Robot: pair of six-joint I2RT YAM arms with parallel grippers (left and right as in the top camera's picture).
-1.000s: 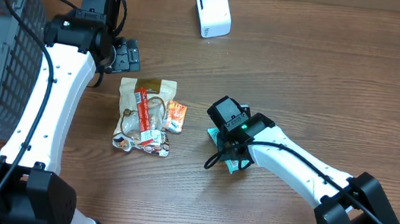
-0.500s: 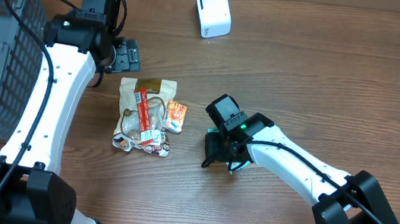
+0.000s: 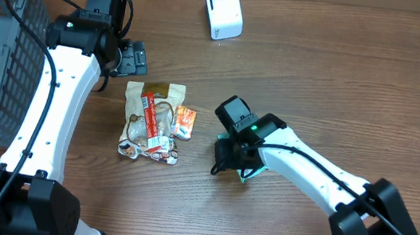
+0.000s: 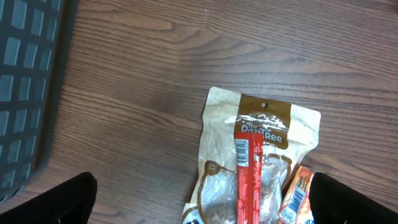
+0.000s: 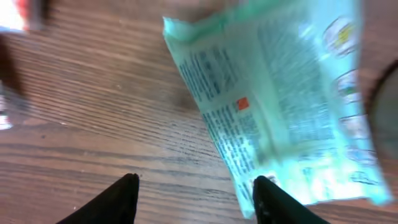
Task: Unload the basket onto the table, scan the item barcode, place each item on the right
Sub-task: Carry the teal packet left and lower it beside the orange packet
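Overhead view. Ana: where is the thing to be scanned?

Ben: The teal packet point(image 3: 250, 174) lies flat on the tabletop point(image 3: 342, 86), well apart from the white scanner point(image 3: 223, 11), on the robot's side of it. The right arm covers most of it, so only teal edges show.

Ana: And the right tool point(image 3: 232, 162)?

Ben: Directly over the packet. In the right wrist view its jaws stand partly apart with bare wood between them, and I see nothing gripped. One fingertip point(image 5: 273, 199) sits at the packet's lower edge and the other hangs over wood.

Ana: The left tool point(image 3: 130, 58)?

Ben: Spread wide and empty, nearer the scanner than the right one is. Below it lies a snack bag point(image 4: 249, 162), untouched.

Ana: So what could go wrong?

Ben: Mostly the grasp, I think. The packet sits off to one side of the jaws, not between them. Closing from there would likely catch a corner or shove the film across the wood. It looks thin and slick, so a corner pinch may let it droop, twist or slip out on the way to the scanner.

Ana: And the barcode?

Ben: Small print faces up, but the wrist picture is too blurred to find a code. If it faces the tabletop, or a finger covers it, the scanner reads nothing.
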